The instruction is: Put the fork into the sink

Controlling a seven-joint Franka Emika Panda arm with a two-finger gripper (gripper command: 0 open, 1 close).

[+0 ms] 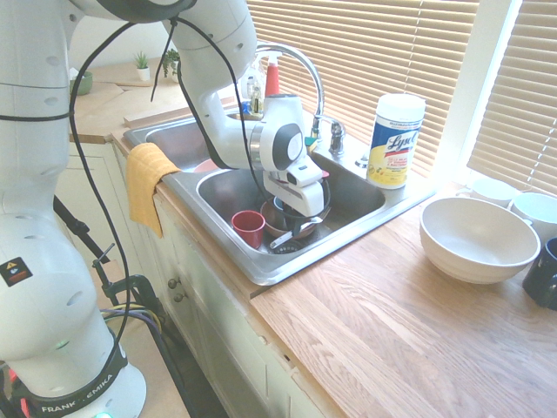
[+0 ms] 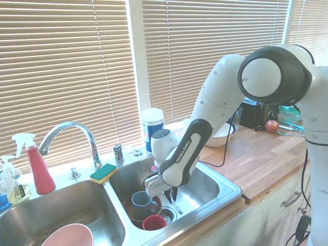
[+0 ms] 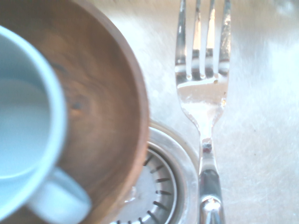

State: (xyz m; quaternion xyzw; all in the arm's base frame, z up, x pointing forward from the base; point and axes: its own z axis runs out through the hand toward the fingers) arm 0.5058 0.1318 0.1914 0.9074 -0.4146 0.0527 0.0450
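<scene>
Low over sink point(image 1: 261, 266) drain, pincer point(image 2: 171, 196) clamps fork point(image 3: 203, 100), tines hanging just beside brown bowl point(image 3: 105, 116) holding blue mug point(image 2: 141, 201). Risk: dropped fork could clip bowl rim, bounce.

The gripper point(image 2: 171, 197) is lowered into the near basin of the sink point(image 2: 225, 197). Close beside it, the way is blocked by a brown bowl point(image 2: 134, 211) with a blue-grey mug point(image 2: 142, 201) and by a red cup point(image 2: 154, 222). On its other side, bare basin floor is left free.
</scene>
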